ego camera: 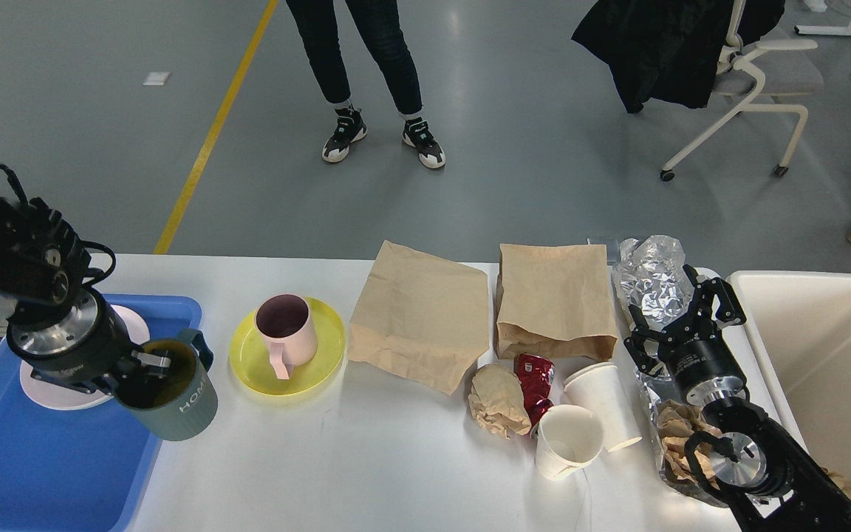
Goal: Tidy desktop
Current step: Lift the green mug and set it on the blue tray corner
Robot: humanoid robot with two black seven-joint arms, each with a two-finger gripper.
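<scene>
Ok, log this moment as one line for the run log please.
left gripper: shut on green mug, held over blue tray edge | right gripper: open, by foil | desktop: trash uncleared

The floor [100,111] is smooth grey and shines with soft light, and a yellow line [211,133] crosses it. A white chair [758,81] on wheels carries a black coat [654,44]. A person [366,74] in dark trousers stands beyond the worktop.

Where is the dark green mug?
Head view, left side: the dark green mug hangs in the left pincer over the blue tray's right edge.
</scene>
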